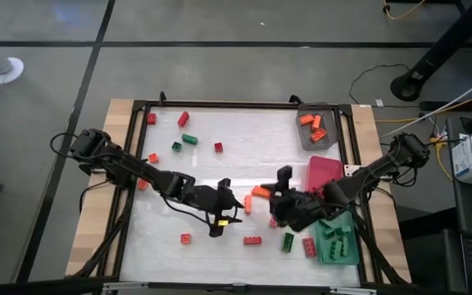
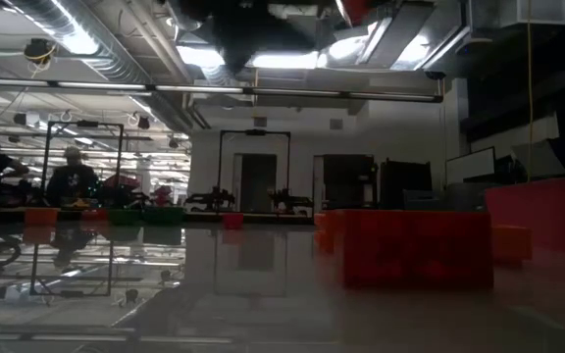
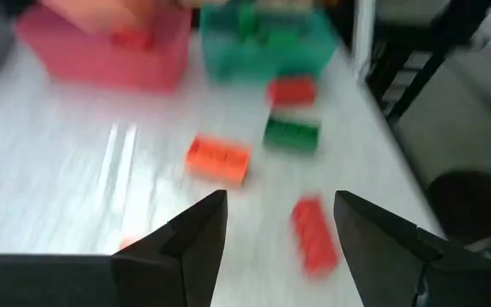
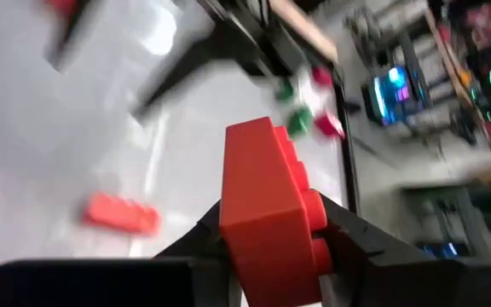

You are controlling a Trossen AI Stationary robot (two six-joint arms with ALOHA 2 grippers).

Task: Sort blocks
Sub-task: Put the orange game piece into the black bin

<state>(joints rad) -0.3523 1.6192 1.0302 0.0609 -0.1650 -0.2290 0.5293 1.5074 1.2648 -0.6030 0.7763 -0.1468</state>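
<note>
An orange block (image 4: 271, 213) sits clamped between the fingers of the right gripper (image 4: 275, 256), lifted above the table near the middle of the worktop, just beside the pink tray (image 1: 324, 172). The left gripper (image 3: 280, 247) hovers well above the table's centre with its fingers spread apart and nothing between them; an orange block (image 3: 218, 159), a red one (image 3: 312, 234) and a dark green one (image 3: 291, 134) lie on the table ahead of it.

The sorting looks partly done. Orange blocks already rest in the grey tray (image 1: 328, 109) at the far right corner, and green ones in the teal tray (image 1: 344, 256) at the near right. More than a dozen blocks (image 1: 183, 119) remain scattered across the white tabletop (image 1: 244, 139), red, orange and green mixed, from the far left corner to the near edge. The pink tray shows little inside from above, so the red pile appears barely begun.

No brand, label or legible writing can be made out in any view.
</note>
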